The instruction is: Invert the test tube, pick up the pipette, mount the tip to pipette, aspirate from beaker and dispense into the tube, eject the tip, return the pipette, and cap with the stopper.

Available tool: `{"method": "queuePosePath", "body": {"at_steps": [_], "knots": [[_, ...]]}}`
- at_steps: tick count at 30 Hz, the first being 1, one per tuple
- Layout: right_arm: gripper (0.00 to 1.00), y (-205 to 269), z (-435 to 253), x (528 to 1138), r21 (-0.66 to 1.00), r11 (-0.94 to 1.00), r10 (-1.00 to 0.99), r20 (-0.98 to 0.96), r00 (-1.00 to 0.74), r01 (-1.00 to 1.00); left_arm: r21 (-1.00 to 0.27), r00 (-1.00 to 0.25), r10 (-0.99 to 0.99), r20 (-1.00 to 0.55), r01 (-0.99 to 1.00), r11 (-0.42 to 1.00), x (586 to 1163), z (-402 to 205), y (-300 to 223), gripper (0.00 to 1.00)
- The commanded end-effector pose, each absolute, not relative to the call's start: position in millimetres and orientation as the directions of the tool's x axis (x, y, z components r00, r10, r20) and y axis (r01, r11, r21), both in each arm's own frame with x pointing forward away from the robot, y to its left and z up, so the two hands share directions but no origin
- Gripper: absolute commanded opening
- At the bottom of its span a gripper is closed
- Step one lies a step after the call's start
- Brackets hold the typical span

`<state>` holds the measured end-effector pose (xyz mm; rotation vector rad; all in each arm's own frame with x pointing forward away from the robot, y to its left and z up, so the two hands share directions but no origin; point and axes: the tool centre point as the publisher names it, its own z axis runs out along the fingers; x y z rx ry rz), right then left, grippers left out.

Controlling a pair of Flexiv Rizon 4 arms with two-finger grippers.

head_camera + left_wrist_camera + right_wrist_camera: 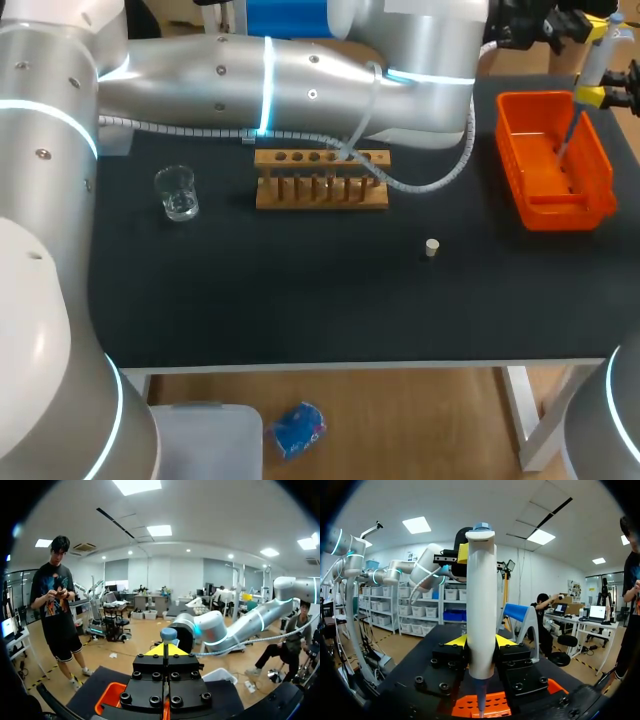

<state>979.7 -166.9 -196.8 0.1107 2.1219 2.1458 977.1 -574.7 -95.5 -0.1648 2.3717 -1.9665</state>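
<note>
My right gripper (pixel 481 642) is shut on a white pipette (pixel 481 605) and holds it upright over the orange bin (pixel 495 705). In the head view this is at the table's far right, with the pipette (pixel 598 55) above the orange bin (pixel 520 110) and its thin lower end (pixel 566 138) pointing into it. My left arm reaches across the back of the table. Its gripper (pixel 166 650) is shut with nothing in it, right at the pipette's blue top button (pixel 168 633). The stopper (pixel 432 248) lies on the mat.
A wooden tube rack (pixel 321 180) stands mid-table at the back, with the left arm's cable (pixel 420 183) draped over it. A glass beaker (pixel 177 193) with clear liquid stands to its left. The dark mat's front half holds only the stopper.
</note>
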Motion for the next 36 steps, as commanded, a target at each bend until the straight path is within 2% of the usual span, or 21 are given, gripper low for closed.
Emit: {"method": "queuePosePath", "body": {"at_steps": [1, 26, 36], "knots": [[0.00, -166.4, -190.3, 980.6, 0.999, -0.009, 0.134, -0.035, -0.990, -0.037, -0.973, -0.991, -0.128, 0.027, 0.003, -0.232, 977.7, -108.8, -578.5, 0.00], [0.00, -166.4, -190.3, 980.6, 0.999, -0.009, 0.134, -0.035, -0.990, -0.037, -0.973, -0.990, -0.136, 0.031, 0.001, -0.229, 972.2, -115.4, -579.5, 0.00], [0.00, -166.4, -190.3, 980.6, 0.999, -0.009, 0.134, -0.035, -0.990, -0.037, -0.969, -0.991, -0.132, -0.018, 0.050, -0.243, 973.1, -91.6, -574.9, 0.00]]}}
